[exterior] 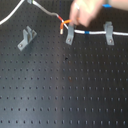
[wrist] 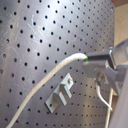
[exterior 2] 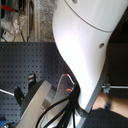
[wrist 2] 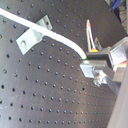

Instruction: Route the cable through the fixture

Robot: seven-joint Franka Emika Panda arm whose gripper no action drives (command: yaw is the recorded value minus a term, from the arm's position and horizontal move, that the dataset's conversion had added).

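Fingers (wrist 2: 91, 59) clamped tight on cable (wrist 2: 50, 33) at frame right, cord trailing over fixture (wrist 2: 31, 36) upper left.

black pegboard (exterior: 65, 95) with fixture (exterior: 27, 38), two clips (exterior: 70, 35), white cable (exterior: 97, 32)

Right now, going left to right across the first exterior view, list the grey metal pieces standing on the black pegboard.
The fixture, empty, with no cord in it → first narrow clip, the cable running through it → second narrow clip, on the same cable.
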